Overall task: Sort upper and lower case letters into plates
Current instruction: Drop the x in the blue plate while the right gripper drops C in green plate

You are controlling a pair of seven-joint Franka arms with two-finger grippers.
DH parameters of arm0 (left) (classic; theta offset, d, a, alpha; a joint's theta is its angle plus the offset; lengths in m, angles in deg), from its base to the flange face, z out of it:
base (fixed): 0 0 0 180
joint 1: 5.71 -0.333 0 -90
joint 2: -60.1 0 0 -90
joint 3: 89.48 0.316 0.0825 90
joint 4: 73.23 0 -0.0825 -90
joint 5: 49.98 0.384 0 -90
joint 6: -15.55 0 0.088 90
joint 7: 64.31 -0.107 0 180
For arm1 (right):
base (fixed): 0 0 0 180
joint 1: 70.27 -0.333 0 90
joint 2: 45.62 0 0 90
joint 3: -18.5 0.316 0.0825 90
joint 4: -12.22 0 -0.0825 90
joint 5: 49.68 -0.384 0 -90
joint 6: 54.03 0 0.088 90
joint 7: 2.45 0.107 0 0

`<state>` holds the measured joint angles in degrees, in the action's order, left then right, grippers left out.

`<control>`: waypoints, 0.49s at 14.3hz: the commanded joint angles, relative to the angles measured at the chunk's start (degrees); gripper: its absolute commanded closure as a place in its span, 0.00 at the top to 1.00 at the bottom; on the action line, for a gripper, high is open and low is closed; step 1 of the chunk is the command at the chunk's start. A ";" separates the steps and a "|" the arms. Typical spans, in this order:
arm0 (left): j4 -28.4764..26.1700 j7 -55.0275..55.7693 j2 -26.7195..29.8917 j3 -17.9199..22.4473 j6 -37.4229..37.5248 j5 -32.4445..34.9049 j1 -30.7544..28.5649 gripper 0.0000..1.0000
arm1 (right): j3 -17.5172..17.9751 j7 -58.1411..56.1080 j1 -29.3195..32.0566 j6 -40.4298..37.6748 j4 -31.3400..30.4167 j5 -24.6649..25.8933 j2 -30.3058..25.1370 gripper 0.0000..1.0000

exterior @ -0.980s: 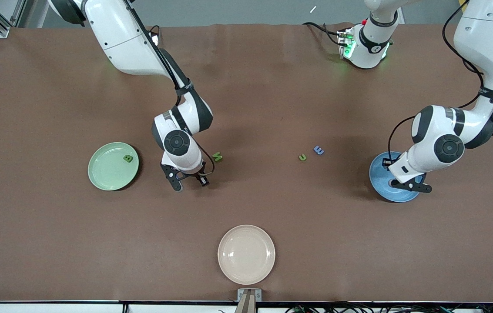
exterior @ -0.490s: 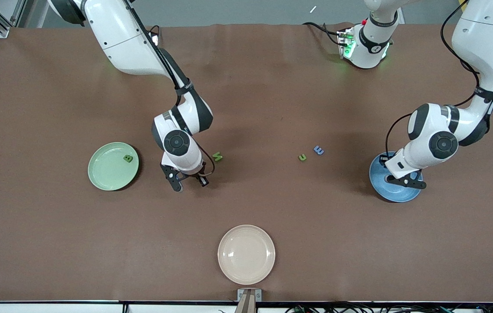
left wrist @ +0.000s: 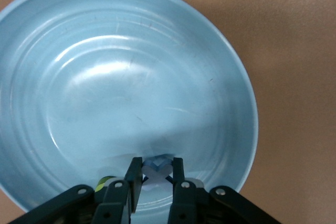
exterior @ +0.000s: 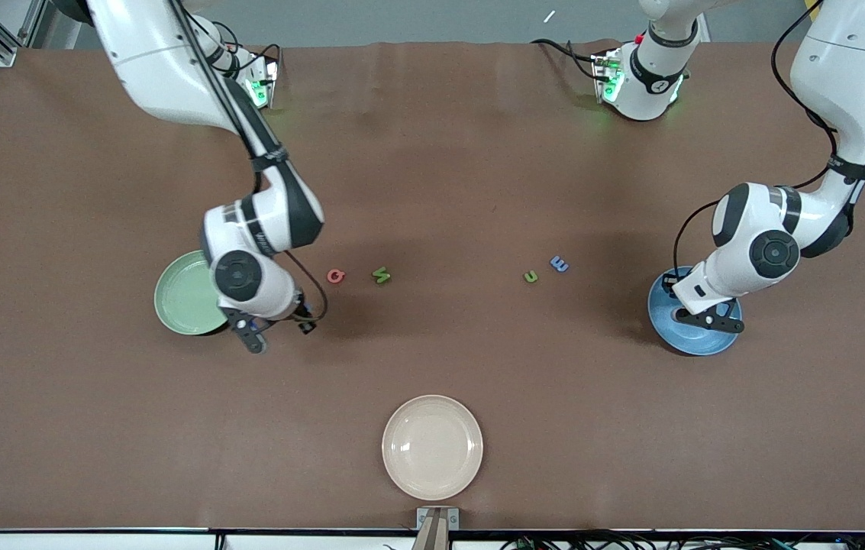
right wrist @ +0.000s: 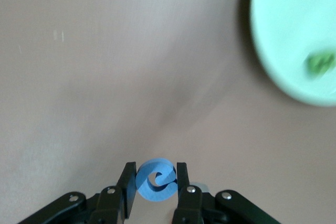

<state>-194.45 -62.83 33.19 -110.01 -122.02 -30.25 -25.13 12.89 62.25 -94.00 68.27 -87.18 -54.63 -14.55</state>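
My right gripper [exterior: 279, 334] is shut on a blue letter "e" [right wrist: 156, 180] and holds it over the bare table beside the pale green plate [exterior: 180, 298]. That plate also shows in the right wrist view [right wrist: 283, 40], with a green letter [right wrist: 320, 62] in it. My left gripper [exterior: 707, 319] hangs over the blue plate [exterior: 688, 345], shut on a pale blue letter [left wrist: 157, 167] low above the plate's inside [left wrist: 131, 77]. A bit of a green letter [left wrist: 103, 183] shows beside its finger. A red letter [exterior: 335, 276], a green letter [exterior: 381, 275], another green letter [exterior: 530, 276] and a blue "E" [exterior: 559, 264] lie mid-table.
A cream-beige plate [exterior: 432, 447] stands near the table's front edge, nearer the camera than the loose letters. The right arm covers part of the pale green plate in the front view.
My right arm has swung from beside the green letter to the pale green plate, carrying the blue letter; the red letter now shows. My left gripper shifted slightly over the blue plate.
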 commanded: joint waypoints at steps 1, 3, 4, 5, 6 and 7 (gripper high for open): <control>-0.42 0.19 0.10 -0.30 -0.86 1.19 -0.53 0.12 | 1.13 -11.30 5.69 2.67 -9.90 0.73 -6.96 0.00; -0.42 0.19 0.01 -0.30 -0.86 1.28 -0.54 0.13 | 1.13 -20.18 9.91 7.84 -17.72 0.73 -11.10 0.00; -0.42 0.11 -0.08 -0.30 -0.86 1.28 -0.54 0.13 | 1.13 -23.97 11.58 10.30 -20.89 0.73 -12.16 0.00; -0.42 0.10 -0.25 -0.21 -0.86 1.54 -0.62 0.14 | 1.13 -26.97 12.99 12.59 -23.45 0.73 -12.69 0.00; -0.42 0.02 -0.25 -0.30 -0.86 1.71 -0.88 0.16 | 1.04 -29.00 13.87 14.61 -25.56 0.82 -12.79 0.00; -0.42 0.02 -0.25 -0.30 -0.86 1.80 -1.06 0.17 | 0.95 -30.76 14.67 16.81 -27.58 0.91 -13.05 0.00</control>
<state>-194.48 -62.83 32.91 -109.98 -122.07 -29.85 -25.29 12.77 34.84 -81.17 80.74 -107.81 -54.58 -24.06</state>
